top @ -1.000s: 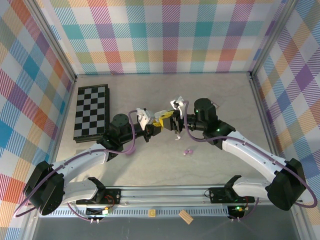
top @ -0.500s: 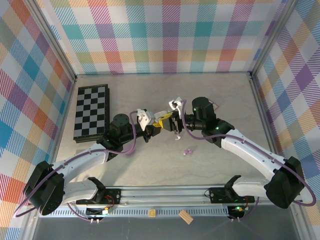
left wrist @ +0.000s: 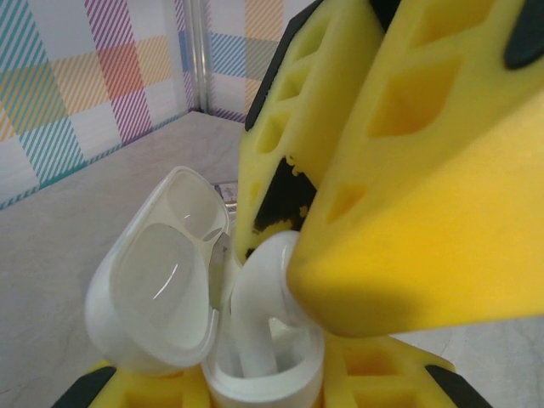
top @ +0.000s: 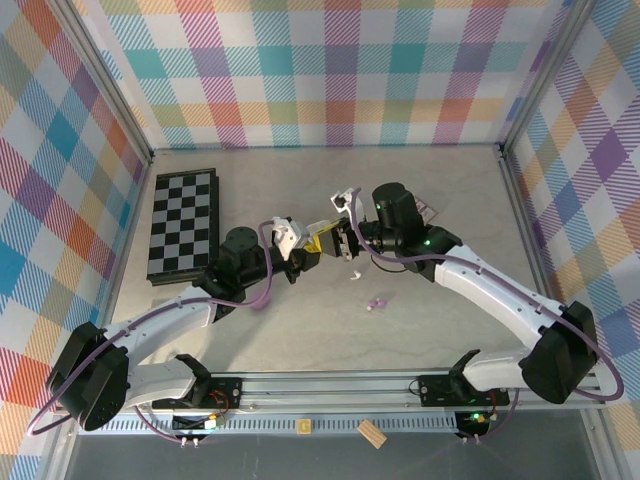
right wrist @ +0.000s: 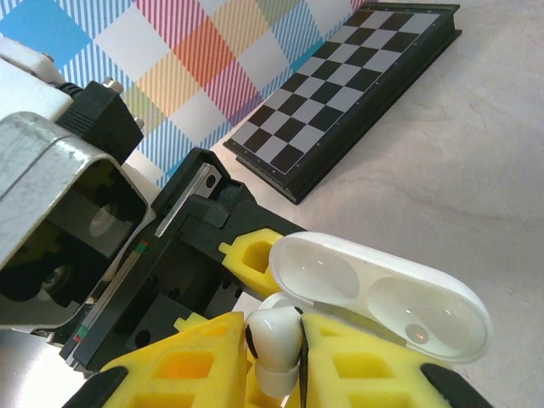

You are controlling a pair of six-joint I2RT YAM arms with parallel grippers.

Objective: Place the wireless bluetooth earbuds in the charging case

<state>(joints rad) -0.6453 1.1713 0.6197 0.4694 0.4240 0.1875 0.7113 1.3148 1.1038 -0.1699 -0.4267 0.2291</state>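
Note:
The white charging case [left wrist: 255, 378] stands lid-open between the yellow fingers of my left gripper [left wrist: 255, 391], which is shut on it. Its lid [left wrist: 157, 280] hangs back to the left. My right gripper [right wrist: 276, 361] is shut on a white earbud [right wrist: 276, 336]. The earbud [left wrist: 263, 276] is stem-down, with the stem inside the case's well. In the top view both grippers meet at mid-table, left gripper [top: 303, 257] and right gripper [top: 335, 243]. A lilac earbud [top: 376, 302] lies on the table in front of them, and a small white piece [top: 354, 274] lies closer.
A folded chessboard [top: 182, 222] lies at the left, also behind the case in the right wrist view [right wrist: 357, 85]. A small patterned card [top: 425, 210] sits behind the right arm. A wooden block [top: 371, 432] rests on the front rail. Plaid walls enclose the table.
My right arm has shifted slightly left and toward the back, keeping the earbud at the case. The left arm has stayed put with the case.

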